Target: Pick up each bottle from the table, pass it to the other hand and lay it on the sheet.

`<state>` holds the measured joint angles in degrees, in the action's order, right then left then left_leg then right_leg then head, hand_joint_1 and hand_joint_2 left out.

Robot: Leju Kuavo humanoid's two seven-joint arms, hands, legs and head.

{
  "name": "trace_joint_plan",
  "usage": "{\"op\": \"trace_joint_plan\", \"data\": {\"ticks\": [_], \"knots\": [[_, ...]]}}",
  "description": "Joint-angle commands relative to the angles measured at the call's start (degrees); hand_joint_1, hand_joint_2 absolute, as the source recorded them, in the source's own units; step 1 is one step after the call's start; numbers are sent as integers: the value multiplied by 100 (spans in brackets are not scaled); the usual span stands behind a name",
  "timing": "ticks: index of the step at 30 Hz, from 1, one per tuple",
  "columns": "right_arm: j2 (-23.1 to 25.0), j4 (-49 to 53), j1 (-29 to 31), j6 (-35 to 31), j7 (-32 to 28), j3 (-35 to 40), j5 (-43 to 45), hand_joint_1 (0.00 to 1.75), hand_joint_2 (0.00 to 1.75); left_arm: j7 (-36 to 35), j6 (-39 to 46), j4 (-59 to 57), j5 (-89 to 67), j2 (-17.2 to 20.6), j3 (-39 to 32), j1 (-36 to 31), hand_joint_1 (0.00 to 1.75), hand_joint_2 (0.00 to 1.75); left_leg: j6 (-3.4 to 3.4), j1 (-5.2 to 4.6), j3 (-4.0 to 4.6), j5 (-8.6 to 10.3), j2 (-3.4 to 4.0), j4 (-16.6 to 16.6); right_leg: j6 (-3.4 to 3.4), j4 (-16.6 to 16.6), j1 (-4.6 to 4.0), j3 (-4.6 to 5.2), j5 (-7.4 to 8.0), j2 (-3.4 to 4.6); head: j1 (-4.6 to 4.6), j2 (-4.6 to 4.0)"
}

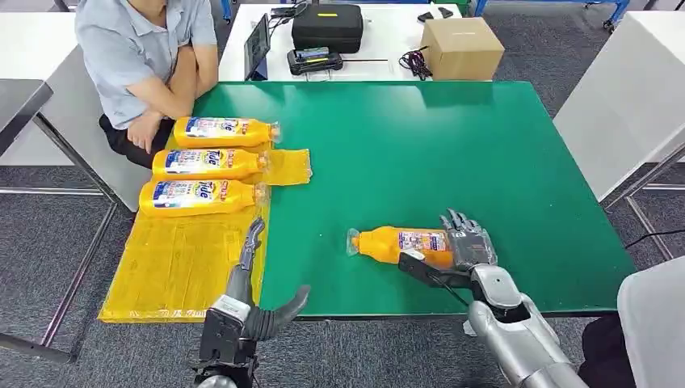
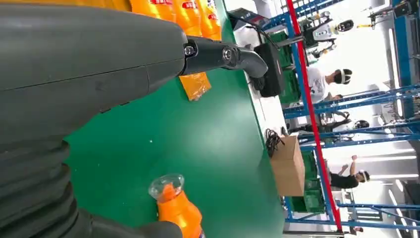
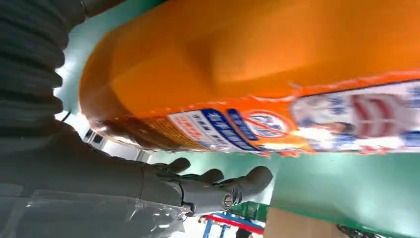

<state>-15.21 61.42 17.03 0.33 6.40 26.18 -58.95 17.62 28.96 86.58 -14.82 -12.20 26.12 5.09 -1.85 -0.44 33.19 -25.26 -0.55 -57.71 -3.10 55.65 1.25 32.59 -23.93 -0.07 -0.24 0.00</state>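
Near the table's (image 1: 485,162) front edge the orange bottle (image 1: 396,243) lies on its side, the right hand (image 1: 464,246) open beside its base, not gripping it. Left hand (image 1: 252,279) hovers open beside the yellow sheet (image 1: 178,267) with three bottles (image 1: 206,164) on it.

I see: bottle (image 1: 401,244) glossy orange plastic, printed label | sheet (image 1: 174,267) crinkly yellow plastic film | table (image 1: 452,153) matt green, smooth | box (image 1: 461,48), upper right, brown cardboard
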Motion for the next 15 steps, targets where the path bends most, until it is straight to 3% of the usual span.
{"op": "trace_joint_plan", "data": {"ticks": [1, 2, 3, 6, 9, 15], "knots": [[-188, -579, -14, 223, -80, 176, 124, 0, 175, -33, -41, -380, 12, 183, 173, -187, 0, 175, 8, 6, -14, 1, -9, 7, 10, -10, -7, -19, -1, -11, 0, 0], [-201, -601, -14, 267, -155, 165, 225, 143, 175, -26, -64, -402, 20, 184, 187, -205, 0, 175, 13, 10, -13, 2, -14, 8, 16, -14, -11, -22, -1, -18, 0, 0], [-212, -651, -29, 386, -300, 117, 436, 171, 175, -14, -75, -436, 22, 184, 204, -231, 0, 175, 11, 7, -15, 2, -12, 8, 13, -11, -8, -21, -1, -15, -2, 0], [-433, -808, -142, 801, -859, -83, 1294, 175, 175, 136, -173, -647, 144, 181, 252, -364, 0, 175, 10, 7, -14, 4, -16, 8, 12, -14, -8, -23, 1, -20, -2, 0], [-438, -978, -279, 711, -1305, -319, 1961, 175, 175, 288, -179, -821, 239, 164, 284, -452, 0, 175, 5, 4, -27, 4, -32, 10, 8, -16, -5, -31, -4, -35, -2, 0], [-322, -1368, -255, 626, -1450, -378, 2221, 175, 175, 343, -213, -944, 300, 149, 372, -529, 0, 175, 9, 12, -48, -1, -18, 12, 14, -28, -14, -56, 0, -23, 0, 0]]}}
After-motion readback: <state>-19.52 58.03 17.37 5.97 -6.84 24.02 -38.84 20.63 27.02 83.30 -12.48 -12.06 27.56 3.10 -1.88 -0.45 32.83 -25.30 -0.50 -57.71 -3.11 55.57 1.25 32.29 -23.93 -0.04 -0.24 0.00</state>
